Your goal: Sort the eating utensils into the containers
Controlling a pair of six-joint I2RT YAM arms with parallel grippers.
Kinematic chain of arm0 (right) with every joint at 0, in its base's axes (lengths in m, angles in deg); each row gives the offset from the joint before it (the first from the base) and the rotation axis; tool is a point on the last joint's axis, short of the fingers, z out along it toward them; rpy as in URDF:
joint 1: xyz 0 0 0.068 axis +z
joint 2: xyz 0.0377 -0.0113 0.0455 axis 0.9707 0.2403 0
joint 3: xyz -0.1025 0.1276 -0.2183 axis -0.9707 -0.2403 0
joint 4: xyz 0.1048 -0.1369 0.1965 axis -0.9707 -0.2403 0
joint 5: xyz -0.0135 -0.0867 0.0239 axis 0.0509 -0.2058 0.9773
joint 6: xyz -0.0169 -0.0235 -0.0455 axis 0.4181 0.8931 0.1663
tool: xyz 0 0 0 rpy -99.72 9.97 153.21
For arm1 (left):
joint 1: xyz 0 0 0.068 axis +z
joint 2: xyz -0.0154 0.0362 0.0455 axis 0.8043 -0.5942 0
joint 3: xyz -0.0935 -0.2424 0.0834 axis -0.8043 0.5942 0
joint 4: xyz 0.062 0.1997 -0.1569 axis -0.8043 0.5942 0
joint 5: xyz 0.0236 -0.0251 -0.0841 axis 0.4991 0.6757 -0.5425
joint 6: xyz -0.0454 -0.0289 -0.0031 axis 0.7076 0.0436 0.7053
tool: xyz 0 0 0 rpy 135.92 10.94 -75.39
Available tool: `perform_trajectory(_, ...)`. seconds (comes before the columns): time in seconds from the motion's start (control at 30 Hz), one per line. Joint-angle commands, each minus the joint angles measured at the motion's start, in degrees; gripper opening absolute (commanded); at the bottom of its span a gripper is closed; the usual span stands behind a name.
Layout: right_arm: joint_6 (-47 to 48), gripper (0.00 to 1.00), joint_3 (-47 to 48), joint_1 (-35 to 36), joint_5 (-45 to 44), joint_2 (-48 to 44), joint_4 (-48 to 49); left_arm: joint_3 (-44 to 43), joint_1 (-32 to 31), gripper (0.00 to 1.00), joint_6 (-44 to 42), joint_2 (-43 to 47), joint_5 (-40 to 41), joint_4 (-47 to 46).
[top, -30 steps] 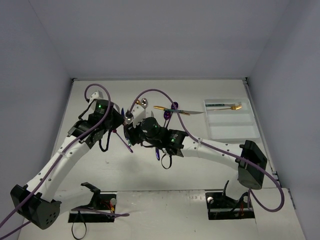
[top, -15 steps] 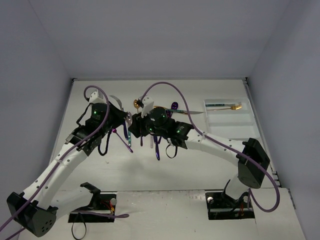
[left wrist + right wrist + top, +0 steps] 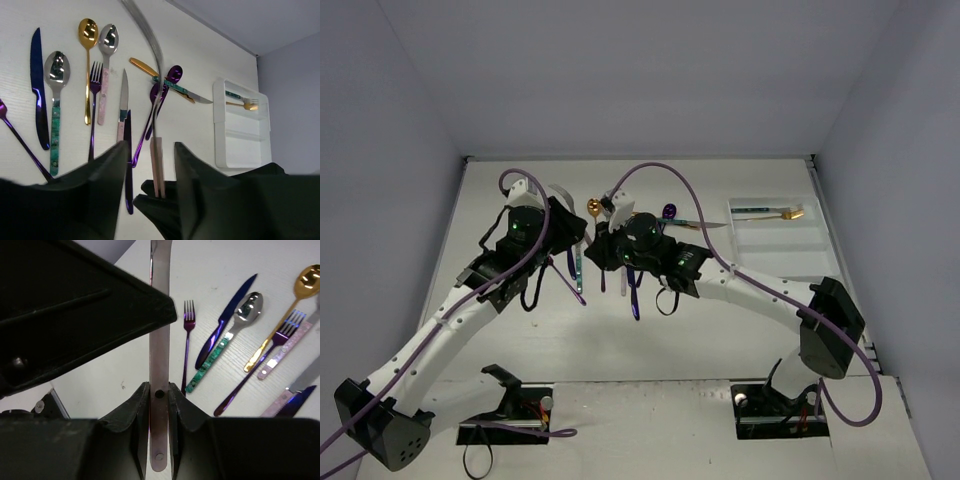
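Note:
A silver utensil with a pink handle [image 3: 159,360] hangs in the air between the two arms. My right gripper [image 3: 159,390] is shut on the riveted end of that handle [image 3: 158,165]. My left gripper [image 3: 150,150] is open, its fingers standing either side of the handle without touching it. In the top view the two grippers meet at mid table, left [image 3: 570,230] and right [image 3: 605,248]. Several loose utensils [image 3: 55,115] lie on the table below. The white three-compartment tray [image 3: 820,250] sits at the right with a gold fork [image 3: 788,213] in its far compartment.
The loose utensils include a gold spoon [image 3: 88,37], a dark blue knife [image 3: 37,90], a teal-handled spoon [image 3: 227,342] and purple forks [image 3: 187,347]. Purple cables loop over both arms [image 3: 650,175]. Grey walls close in the table on three sides.
My right gripper has come up to the left one and closed on the pink handle. My left gripper, shut on it before, has opened.

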Motion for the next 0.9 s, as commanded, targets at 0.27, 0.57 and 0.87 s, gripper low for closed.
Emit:
perform_trajectory(0.27,-2.1,0.00,-5.1,-7.3,-15.4,-8.3,2.0,-2.0,-0.4,0.83,-14.4,3.8,12.0,0.9)
perform_trajectory(0.57,-14.7,0.00,-8.2,-27.9,-31.1,-10.6,-4.4,4.5,0.9,0.86,-23.6,11.0,24.5,5.5)
perform_trajectory(0.87,-31.8,0.00,-6.6,-45.9,-29.4,-1.5,-6.7,5.7,2.8,0.87,-27.4,12.7,26.1,10.2)
